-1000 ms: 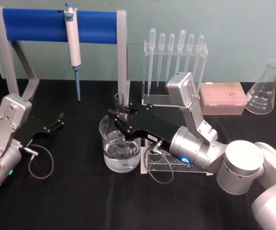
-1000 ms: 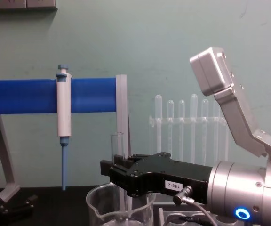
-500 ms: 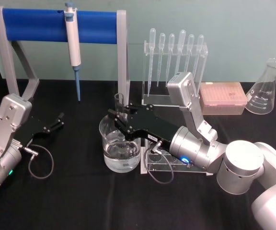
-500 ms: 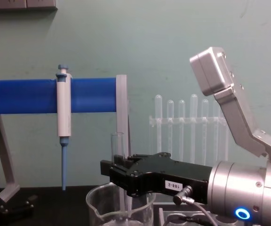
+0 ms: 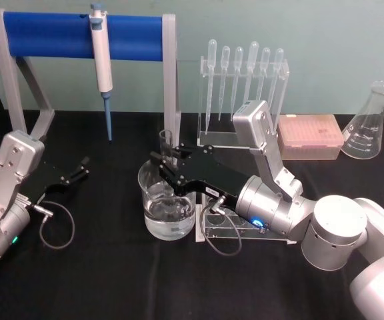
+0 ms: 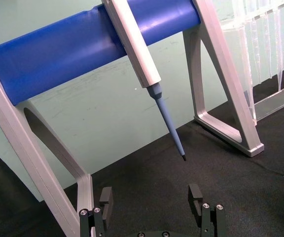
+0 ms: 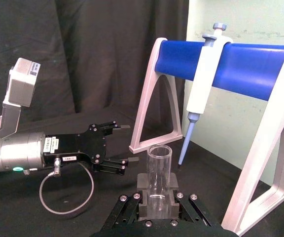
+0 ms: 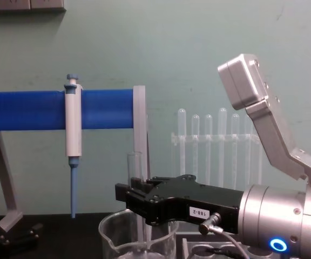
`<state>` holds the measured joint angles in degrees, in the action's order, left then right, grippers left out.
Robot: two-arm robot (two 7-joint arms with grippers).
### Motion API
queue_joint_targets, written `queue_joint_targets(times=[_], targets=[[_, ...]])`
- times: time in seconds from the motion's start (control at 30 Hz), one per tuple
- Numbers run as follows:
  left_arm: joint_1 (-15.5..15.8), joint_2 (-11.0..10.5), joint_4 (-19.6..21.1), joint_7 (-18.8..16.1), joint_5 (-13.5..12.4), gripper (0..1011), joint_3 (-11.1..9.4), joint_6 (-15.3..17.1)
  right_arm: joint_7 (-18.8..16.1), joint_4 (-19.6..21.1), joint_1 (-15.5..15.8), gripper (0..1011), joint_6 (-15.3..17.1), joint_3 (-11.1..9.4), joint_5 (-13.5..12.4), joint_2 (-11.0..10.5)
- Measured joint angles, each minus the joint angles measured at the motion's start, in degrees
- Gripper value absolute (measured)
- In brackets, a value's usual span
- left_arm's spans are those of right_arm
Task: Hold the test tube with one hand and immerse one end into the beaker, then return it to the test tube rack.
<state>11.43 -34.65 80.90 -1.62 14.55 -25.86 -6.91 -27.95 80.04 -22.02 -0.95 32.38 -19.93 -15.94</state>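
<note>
My right gripper (image 5: pixel 170 168) is shut on the test tube (image 5: pixel 165 142), holding it upright over the back part of the beaker (image 5: pixel 168 203). The beaker is a wide glass with water in its bottom. From the chest view the test tube (image 8: pixel 134 166) runs down behind the black right gripper (image 8: pixel 140 198) into the beaker (image 8: pixel 112 240); whether its lower end touches the water I cannot tell. The right wrist view has the tube's open rim (image 7: pixel 159 150) standing up from between the fingers (image 7: pixel 143 193). My left gripper (image 5: pixel 73 175) rests open at the table's left, and it is also open in its own wrist view (image 6: pixel 151 198).
A blue-and-white pipettor (image 5: pixel 101 63) hangs from the blue-barred stand (image 5: pixel 52 33) behind the beaker. A rack of plastic pipettes (image 5: pixel 244 90), a pink tip box (image 5: pixel 310 135) and a conical flask (image 5: pixel 369 123) stand at the back right. A clear tube rack (image 5: pixel 235 230) sits under my right wrist.
</note>
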Motion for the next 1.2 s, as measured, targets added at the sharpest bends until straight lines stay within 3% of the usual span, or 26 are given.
queue_joint_targets(times=[1.2], targets=[[0.0,0.0,0.0,0.0,0.0,1000,0.0,0.0,0.0,0.0,0.0,228,0.0,0.0,0.0,0.0]])
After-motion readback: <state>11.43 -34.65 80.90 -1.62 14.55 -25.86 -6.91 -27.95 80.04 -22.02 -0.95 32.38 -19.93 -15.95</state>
